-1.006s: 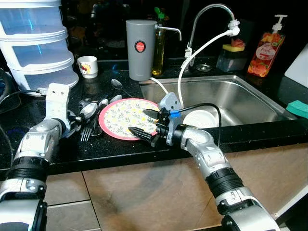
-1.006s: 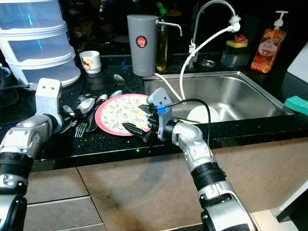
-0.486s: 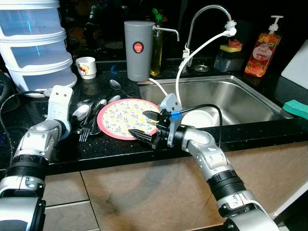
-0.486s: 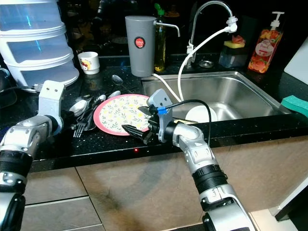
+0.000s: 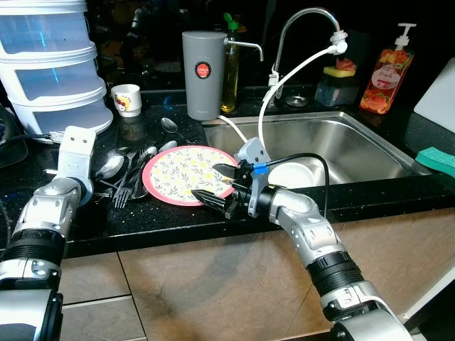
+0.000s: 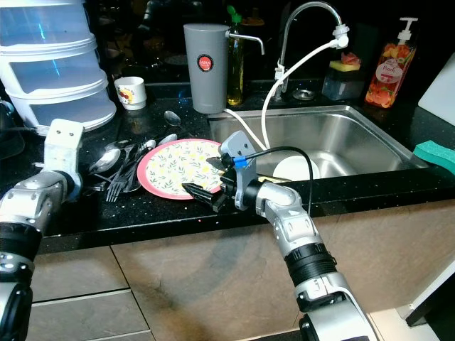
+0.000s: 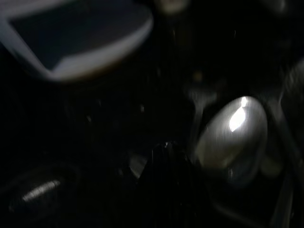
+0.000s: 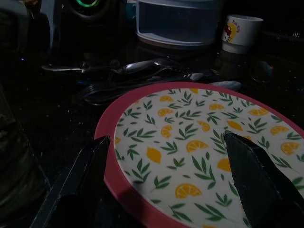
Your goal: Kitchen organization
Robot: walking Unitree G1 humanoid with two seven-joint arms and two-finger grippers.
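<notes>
Plate (image 5: 183, 172) on counter (image 5: 156, 220), cutlery (image 5: 128, 170) to its left, sink (image 5: 334, 145) to its right.

Black tabletop (image 5: 170, 220) beside sink: plate (image 5: 186, 174), cutlery (image 5: 128, 170), cup (image 5: 127, 99), grey jug (image 5: 202, 73), stacked containers (image 5: 50, 64).

Right gripper (image 5: 219, 183) reaches forward with fingers spread apart; left arm (image 5: 50, 213) is bent, wrist raised.
</notes>
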